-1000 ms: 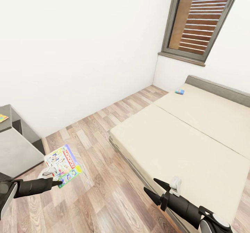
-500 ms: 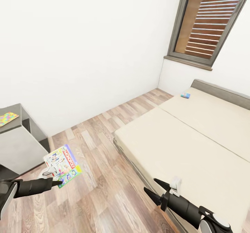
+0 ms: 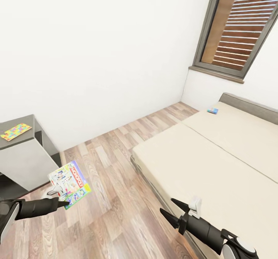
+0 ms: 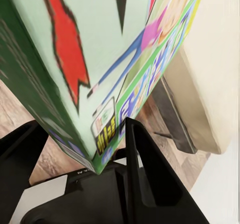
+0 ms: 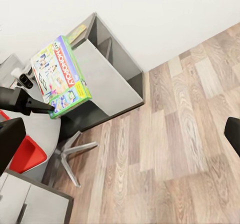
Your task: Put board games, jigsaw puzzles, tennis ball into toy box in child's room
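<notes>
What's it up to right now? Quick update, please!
Left gripper shut on green-edged board game. Right gripper open, holding nothing. Blue game on the bed; jigsaw puzzle on the table. Nothing blocking.

Floor (image 3: 116,209): wood-look planks, grey-brown grain, satin. Mattress (image 3: 216,162): beige, matt, cloth-like. Board game (image 3: 69,184): printed card, slight gloss. Left gripper (image 3: 61,204) and right gripper (image 3: 172,209): black matt plastic. Table end section (image 3: 23,155): grey, smooth, matt. Walls (image 3: 96,47): plain white, matt.

White walls (image 3: 96,39), wood plank floor (image 3: 112,212), shuttered grey-framed window (image 3: 241,31).
</notes>
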Motion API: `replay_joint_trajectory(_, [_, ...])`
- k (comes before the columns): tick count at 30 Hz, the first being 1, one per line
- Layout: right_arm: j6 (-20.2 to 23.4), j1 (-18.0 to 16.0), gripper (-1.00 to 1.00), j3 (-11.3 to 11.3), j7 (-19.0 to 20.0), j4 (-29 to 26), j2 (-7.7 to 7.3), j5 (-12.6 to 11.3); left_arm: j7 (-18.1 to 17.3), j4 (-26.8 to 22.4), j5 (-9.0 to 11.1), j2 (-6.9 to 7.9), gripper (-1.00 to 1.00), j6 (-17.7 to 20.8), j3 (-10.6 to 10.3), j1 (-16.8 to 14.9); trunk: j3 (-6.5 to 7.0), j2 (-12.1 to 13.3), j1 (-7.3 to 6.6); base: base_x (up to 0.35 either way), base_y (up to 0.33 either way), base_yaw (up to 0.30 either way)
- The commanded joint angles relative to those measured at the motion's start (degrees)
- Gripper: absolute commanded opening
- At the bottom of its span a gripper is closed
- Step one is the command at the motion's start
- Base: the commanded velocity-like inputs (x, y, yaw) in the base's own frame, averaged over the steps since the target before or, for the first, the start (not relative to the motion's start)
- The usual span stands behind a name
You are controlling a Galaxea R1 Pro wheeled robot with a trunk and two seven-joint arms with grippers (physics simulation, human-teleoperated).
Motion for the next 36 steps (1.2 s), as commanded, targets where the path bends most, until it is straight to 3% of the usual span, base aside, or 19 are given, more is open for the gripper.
replay_joint_trajectory(1, [0.5, 0.0, 1.00, 0.0, 0.0, 0.0, -0.02, -0.5, -0.1, -0.4, -0.2, -0.12, -1.00, 0.8, 0.0, 0.0, 0.00, -0.1, 0.04, 0.000, 0.000, 0.120])
replay_joint_trajectory(24, [0.5, 0.0, 1.00, 0.1, -0.1, 0.0, 0.02, -0.4, 0.5, -1.3, -0.7, -0.59, -1.00, 2.3, -0.3, 0.0, 2.03, -0.1, 0.04, 0.000, 0.000, 0.120])
replay_joint_trajectory(32, [0.4, 0.0, 1.00, 0.8, -3.4, 0.0, -0.02, -0.3, 1.0, -1.3, -0.9, -0.77, -1.00, 2.3, -0.5, 0.0, 2.73, -0.1, 0.04, 0.000, 0.000, 0.120])
replay_joint_trajectory(36, [0.6, 0.0, 1.00, 1.6, -6.4, 0.1, -0.01, -0.3, 2.3, -1.3, -1.2, -1.60, -1.00, 2.2, -0.6, 0.0, 3.08, -0.1, 0.04, 0.000, 0.000, 0.120])
